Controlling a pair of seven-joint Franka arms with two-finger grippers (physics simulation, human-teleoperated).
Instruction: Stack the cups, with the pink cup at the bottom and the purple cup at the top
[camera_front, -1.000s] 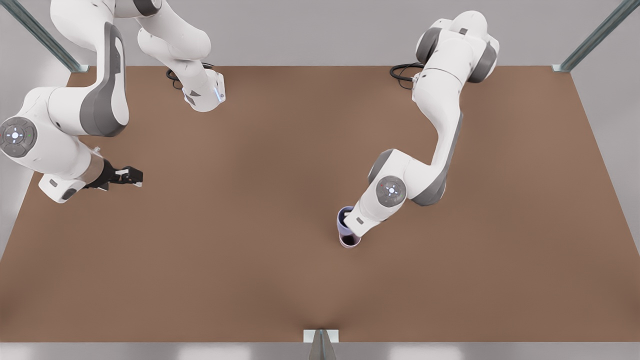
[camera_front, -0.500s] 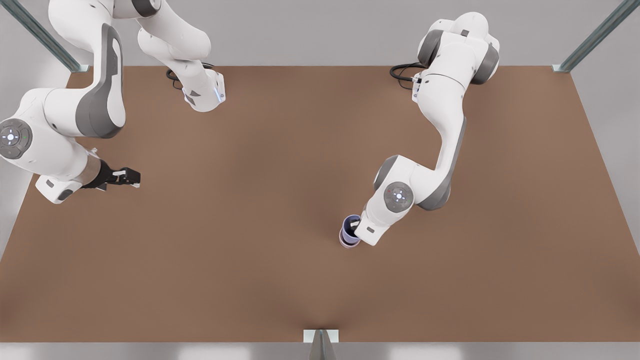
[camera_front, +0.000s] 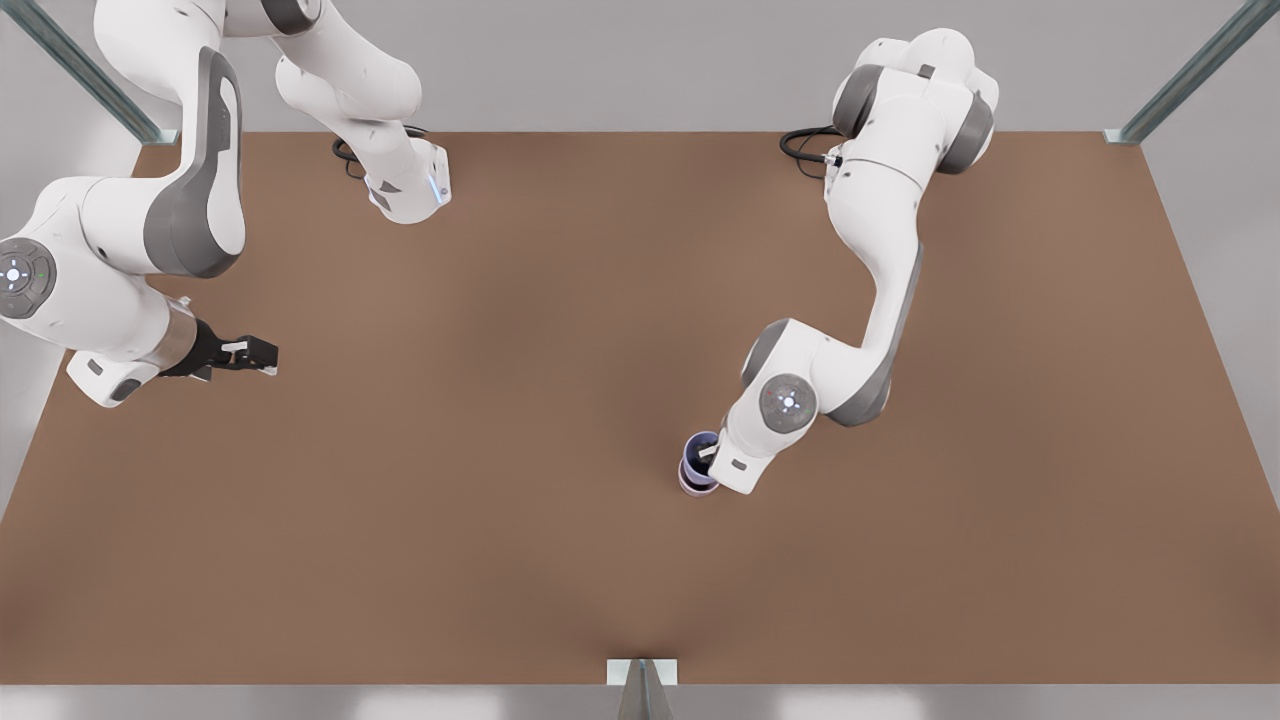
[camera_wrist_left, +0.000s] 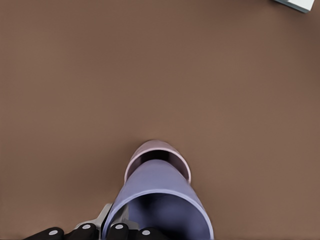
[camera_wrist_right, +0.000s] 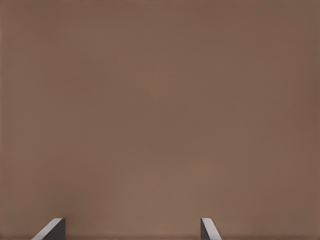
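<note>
I see the table (camera_front: 520, 420), a plain brown surface, carrying both arms and both cups.

The left arm (camera_front: 880, 250) reaches from its base at the far edge, on the front view's right, down to the cups near the table's middle. The right arm (camera_front: 130, 230) waits on the front view's left, well apart from the cups.

The right gripper (camera_front: 262, 354) hangs above bare table. In the right wrist view I see its two fingertips (camera_wrist_right: 50, 229) spread wide with only table between them: the jaws are open and hold nothing.

The left gripper (camera_front: 708, 455) is at the rim of the purple cup (camera_wrist_left: 160, 205). In the left wrist view one finger lies outside the cup wall; the other is hidden, so I read the jaws as clamped on the wall at the rim.

The purple cup's long axis is tilted slightly off vertical. Its mouth faces up toward the wrist camera and its narrow base points down into the pink cup (camera_wrist_left: 156, 152).

The pink cup stands upright on the table, mouth up. Its rim shows around the purple cup's lower end, so that end sits inside its mouth. I cannot tell how deep it sits.
</note>
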